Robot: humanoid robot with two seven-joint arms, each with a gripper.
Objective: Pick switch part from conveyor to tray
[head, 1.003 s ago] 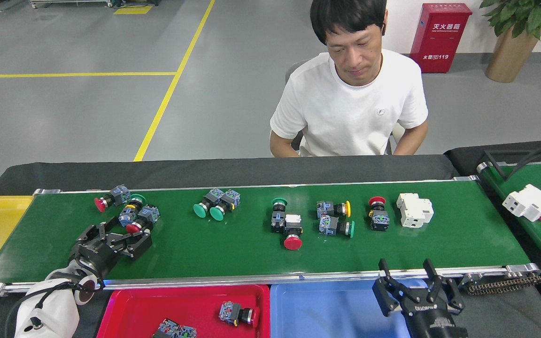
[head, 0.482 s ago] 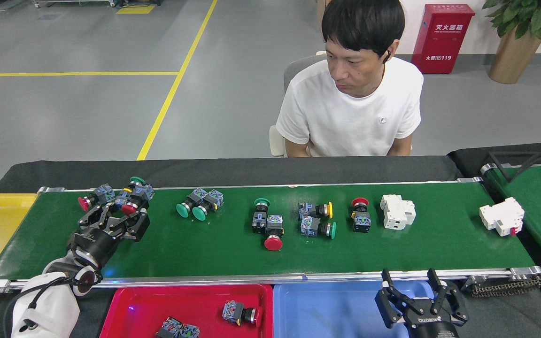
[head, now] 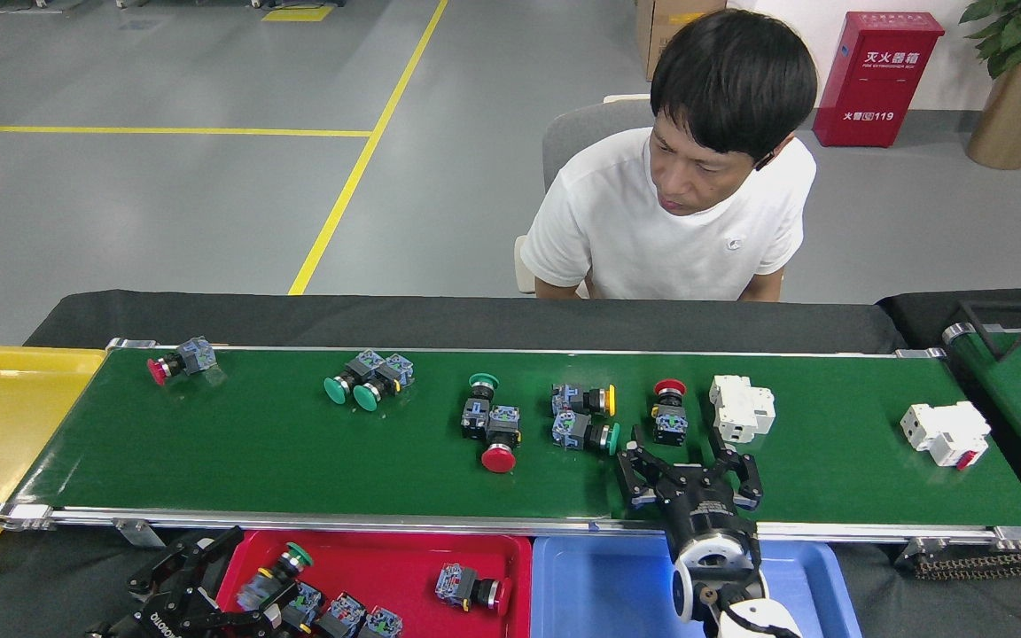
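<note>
Right gripper [head: 686,465], jaws spread and empty, should descend squarely over the red-capped push-button switch [head: 669,414] at its 12 o'clock on the conveyor [head: 298,461], clear of the white breaker [head: 743,406] at 1 o'clock.

**Both grippers working the line**

The left gripper [head: 214,585] is hanging open-jawed over the red tray's [head: 404,554] left end beside a green-capped switch [head: 276,574]. The right gripper [head: 688,461] is spreading its fingers over the conveyor [head: 298,461] just below a red-capped switch [head: 669,412]. A person [head: 679,213] is sitting behind.

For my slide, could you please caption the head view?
Left gripper over red tray; open right gripper above conveyor.
</note>
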